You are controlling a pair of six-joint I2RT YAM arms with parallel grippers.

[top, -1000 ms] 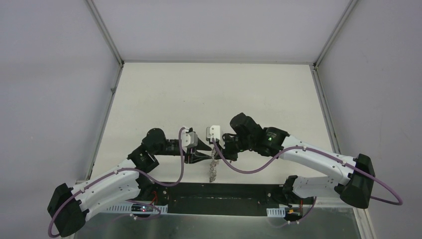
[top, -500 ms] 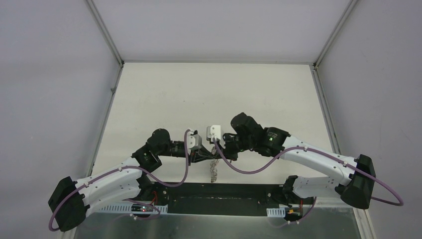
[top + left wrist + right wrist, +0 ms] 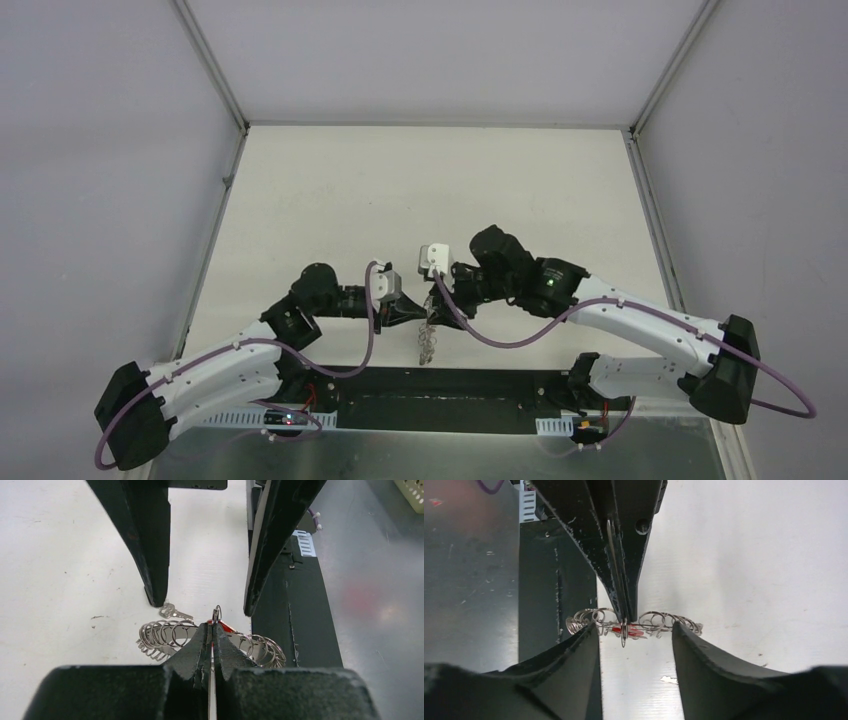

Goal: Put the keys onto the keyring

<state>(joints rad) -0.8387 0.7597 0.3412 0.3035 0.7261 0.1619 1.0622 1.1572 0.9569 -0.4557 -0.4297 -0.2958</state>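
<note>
So the white table [image 3: 330, 200] fills most of the top view, and the left arm [image 3: 220, 370] and right arm [image 3: 640, 325] come in from the bottom corners and meet nose to nose at lower centre.

The left gripper [image 3: 212, 626] is pinched completely shut. In its wrist view a little wire loop [image 3: 216, 613] pokes out just past the tips, so that's what it has hold of. I honestly can't tell if that loop belongs to the keyring or to the keys.

The right gripper [image 3: 634, 627] is about half open with nothing in it. Its two fingers sit either side of the left one's closed tips.

The keyring [image 3: 664, 619] is right under that meeting point, lower centre of the top view. It's edge-on across the middle of the right wrist view, with its left end over the black plate [image 3: 450, 385]. It's lifted, not lying flat.

The red key [image 3: 620, 629] sits right at the pinched tips, against the keyring. The silver key [image 3: 172, 612] lies by itself on the table, below the keyring, mid-frame in the left wrist view.
</note>
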